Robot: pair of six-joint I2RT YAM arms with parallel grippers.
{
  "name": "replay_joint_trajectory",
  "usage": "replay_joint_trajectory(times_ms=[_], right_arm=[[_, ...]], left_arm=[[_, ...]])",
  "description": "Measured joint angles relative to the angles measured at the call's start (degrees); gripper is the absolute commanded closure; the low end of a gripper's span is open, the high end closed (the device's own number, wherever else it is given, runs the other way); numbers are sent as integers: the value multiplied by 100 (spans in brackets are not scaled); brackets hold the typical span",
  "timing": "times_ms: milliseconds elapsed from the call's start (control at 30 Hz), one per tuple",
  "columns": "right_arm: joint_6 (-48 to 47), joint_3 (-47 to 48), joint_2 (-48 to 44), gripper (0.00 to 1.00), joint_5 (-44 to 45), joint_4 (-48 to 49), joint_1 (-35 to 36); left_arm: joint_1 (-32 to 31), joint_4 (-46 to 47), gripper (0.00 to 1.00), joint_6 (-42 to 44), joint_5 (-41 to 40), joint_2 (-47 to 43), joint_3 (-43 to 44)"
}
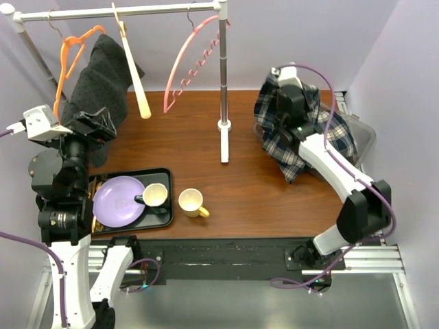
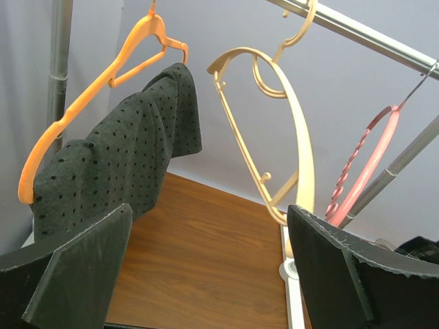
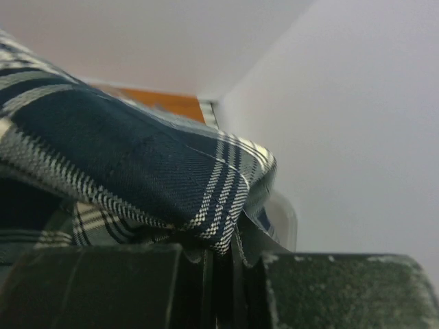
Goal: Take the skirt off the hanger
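Plaid cloth in dark blue and white, the skirt (image 1: 274,130), hangs from the right hand over the right side of the desk (image 1: 240,199), well apart from the clothes rack and hooked on no hanger. It is over a clear container (image 1: 363,133) at the desk's right edge. The right hand (image 3: 219,274) is clenched on a fold of the skirt (image 3: 137,171): in the right wrist view the two dark fingers (image 3: 89,288) stand pressed together with the checked hem pinched between them and the cloth humped above.

The left hand (image 2: 209,260) is released, its jaws spread wide and holding nothing. It hovers by the rack's left end, just beside a black dotted garment (image 2: 116,157) that hangs on an orange hanger (image 2: 89,103). Next along the rail (image 1: 123,11) hangs a cream hanger (image 2: 302,137), then a pink hanger (image 1: 185,68) near the upright post (image 1: 223,68); both carry no clothing.

At the near left of the desk a black tray (image 1: 167,199) holds a purple plate (image 1: 113,199) and a mug (image 1: 155,195). A yellow mug (image 1: 191,203) stands on the wood just beside the tray
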Motion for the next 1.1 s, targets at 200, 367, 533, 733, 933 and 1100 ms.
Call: replay_joint_trajectory(times_ms=[200,367,533,733,933,1100], right_arm=[[1534,-1198,-9,100,291,22,-540],[2736,-1351,1010,91,-245,-393,-1364],[3464,-1130,1613,77,-944,-935,-1991],[3827,-629,1631,40,-1196,-1698,-2085],[4140,-361,1067,10,-1357,-2514,-2085],[4190,105,542,2,-1668,-3126,-2044]], left_arm=[[0,7,0,-2,-11,0,0],[0,7,0,-2,-42,-9,-35],[0,-2,0,-20,-125,-13,-166],[2,-111,0,4,-278,55,-157],[2,-481,0,278,-715,387,323],[2,-717,1,424,-824,715,791]])
